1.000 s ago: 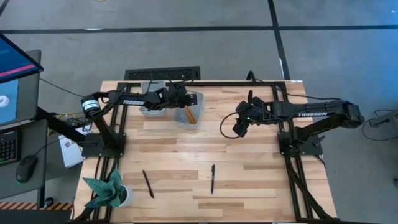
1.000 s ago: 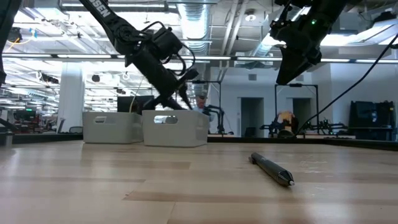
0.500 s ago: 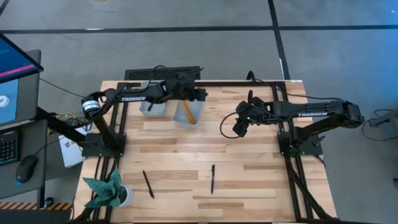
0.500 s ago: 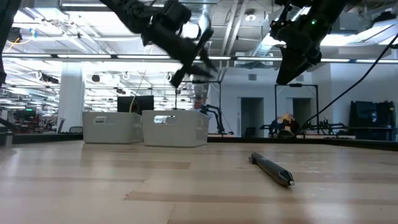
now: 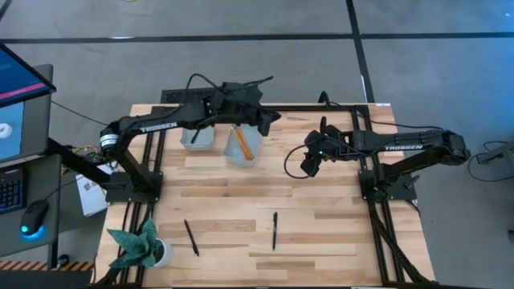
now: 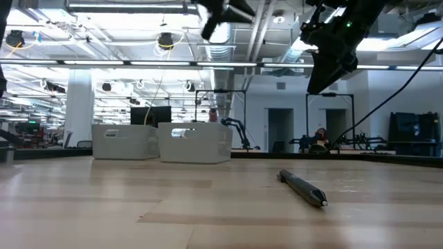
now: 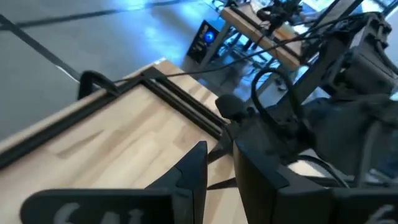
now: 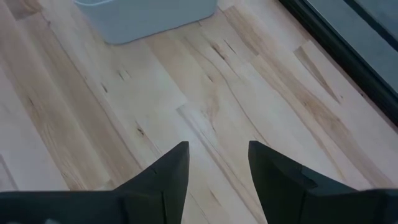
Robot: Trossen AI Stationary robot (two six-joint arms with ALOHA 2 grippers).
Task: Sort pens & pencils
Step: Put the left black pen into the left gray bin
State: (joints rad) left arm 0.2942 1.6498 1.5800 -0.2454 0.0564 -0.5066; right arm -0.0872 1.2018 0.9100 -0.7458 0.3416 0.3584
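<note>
Two dark arms, white TROSSEN lettering, black cables, perhaps a green light.

Green plant [image 5: 138, 246] at table corner, keyboard [image 5: 10, 189], mouse [image 5: 32, 231], monitor [image 5: 20, 80]

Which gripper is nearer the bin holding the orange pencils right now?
Left. The left gripper hangs just past the bin's far right corner, the pencils inside. The right gripper hovers farther off to its right, over bare table.
</note>
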